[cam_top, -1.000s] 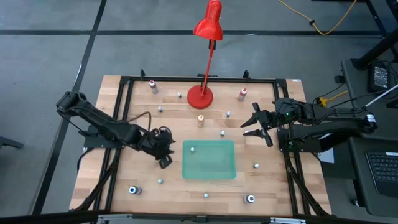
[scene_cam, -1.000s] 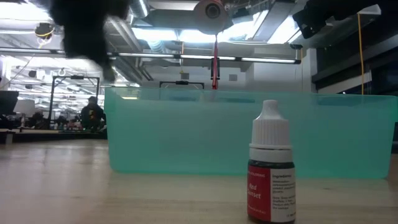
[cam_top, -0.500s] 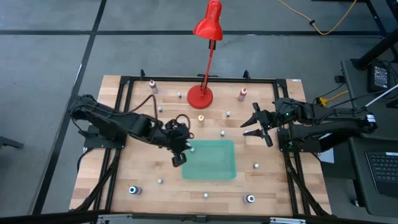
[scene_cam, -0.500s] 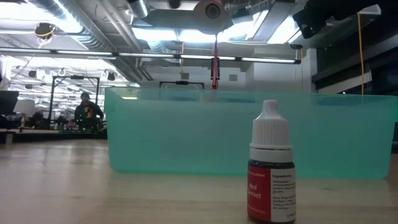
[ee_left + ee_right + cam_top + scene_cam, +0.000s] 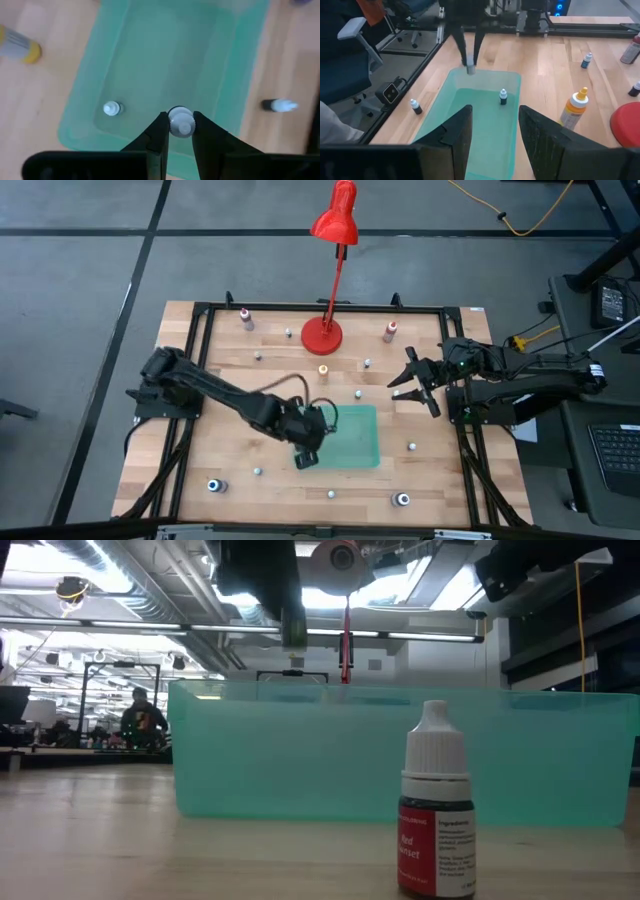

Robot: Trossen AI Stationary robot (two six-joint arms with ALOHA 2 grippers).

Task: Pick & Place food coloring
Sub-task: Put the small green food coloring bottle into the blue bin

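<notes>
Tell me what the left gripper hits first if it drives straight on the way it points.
Probably the floor of the green tray. The left gripper points down into it, jaws shut on a white-capped bottle; depth is unclear.

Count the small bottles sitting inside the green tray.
1. A small white-capped bottle stands inside the translucent green plastic tray. A second bottle hangs above the tray in the jaws of the left gripper, not yet inside. None appears hidden.
</notes>
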